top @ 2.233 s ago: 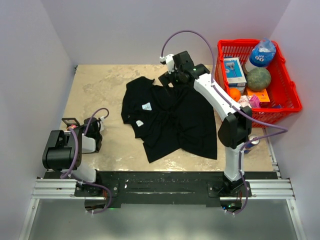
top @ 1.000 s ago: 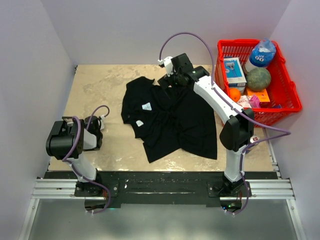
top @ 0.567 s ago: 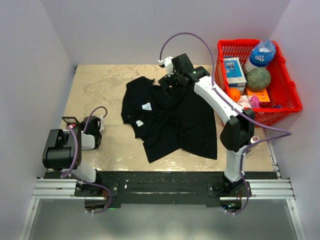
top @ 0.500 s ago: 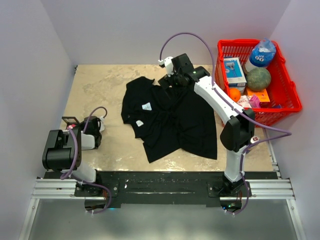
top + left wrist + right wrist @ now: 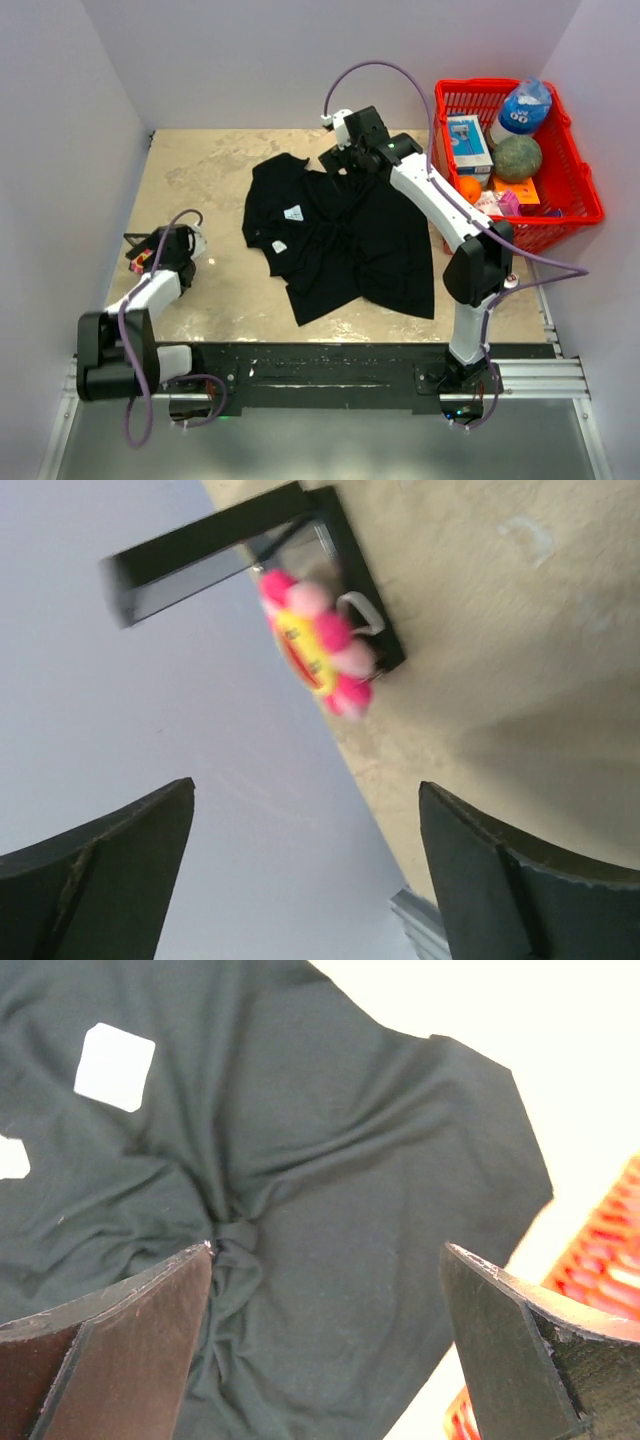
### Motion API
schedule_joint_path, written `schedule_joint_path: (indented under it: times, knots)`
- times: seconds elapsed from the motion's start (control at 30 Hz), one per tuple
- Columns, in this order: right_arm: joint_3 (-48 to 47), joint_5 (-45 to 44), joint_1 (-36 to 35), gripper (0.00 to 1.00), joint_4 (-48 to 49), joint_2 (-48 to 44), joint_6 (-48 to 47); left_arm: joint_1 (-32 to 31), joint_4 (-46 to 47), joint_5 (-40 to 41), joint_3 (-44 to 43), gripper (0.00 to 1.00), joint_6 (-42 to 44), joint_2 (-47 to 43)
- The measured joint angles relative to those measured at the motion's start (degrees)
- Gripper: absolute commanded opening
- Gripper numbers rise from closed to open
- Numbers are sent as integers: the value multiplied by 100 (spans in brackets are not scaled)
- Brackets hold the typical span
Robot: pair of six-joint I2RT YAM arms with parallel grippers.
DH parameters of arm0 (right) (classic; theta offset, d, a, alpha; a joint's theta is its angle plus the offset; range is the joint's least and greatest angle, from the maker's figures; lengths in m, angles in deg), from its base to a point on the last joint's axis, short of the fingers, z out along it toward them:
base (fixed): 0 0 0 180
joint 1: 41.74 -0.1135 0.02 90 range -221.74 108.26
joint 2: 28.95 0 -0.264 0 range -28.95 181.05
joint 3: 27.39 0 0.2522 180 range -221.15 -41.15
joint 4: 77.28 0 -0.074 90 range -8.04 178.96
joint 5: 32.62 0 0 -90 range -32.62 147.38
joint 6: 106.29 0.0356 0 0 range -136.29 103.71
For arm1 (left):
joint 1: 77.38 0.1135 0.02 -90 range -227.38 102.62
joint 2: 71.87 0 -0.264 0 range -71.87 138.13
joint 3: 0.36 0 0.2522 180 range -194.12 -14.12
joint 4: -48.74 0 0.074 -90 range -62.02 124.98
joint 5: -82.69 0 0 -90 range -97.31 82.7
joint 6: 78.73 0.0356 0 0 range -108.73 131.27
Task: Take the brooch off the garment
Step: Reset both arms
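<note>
The brooch, a soft pink flower with a smiling yellow face, lies free at the table's left edge against a black frame. From above it shows as a tiny pink-yellow spot. My left gripper is open just behind it, nothing between its fingers, low at the table's left side. The garment, a black shirt with white square labels, lies spread mid-table. My right gripper hovers open above the shirt's far edge, over wrinkled black fabric, holding nothing.
A thin black rectangular frame stands by the left wall beside the brooch. A red basket with a bottle, a ball, boxes and an orange sits at the right, its rim in the right wrist view. The left wall is close.
My left gripper went from nearly shut to open, and the left arm turned a little, staying low by the left wall. The brooch now lies free of the fingers. The right arm shifted only slightly.
</note>
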Motion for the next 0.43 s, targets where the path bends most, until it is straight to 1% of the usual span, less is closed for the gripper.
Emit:
schedule_joint_path:
  times: [0.1,0.13,0.17,0.23,0.33,0.43]
  knots:
    - [44,-505,-15,99,83,-227,293,-81,-1239,-459,-741,99,-540,-763]
    - [68,-643,-15,99,131,-337,361,-133,-1611,-693,-1117,99,-745,-898]
    - [87,-776,-15,99,188,-466,413,-170,-2006,-1075,-1668,99,-1045,-990]
    - [105,-1027,-15,99,319,-717,503,-328,-2435,-1631,-2461,99,-1469,-1029]
    - [-7,-1353,-15,99,505,-1003,538,-516,-2734,-2750,-3630,99,-2188,-1051]
    - [-444,-1532,-13,99,603,-1078,474,-629,-2581,-3773,-4277,99,-2837,-1211]
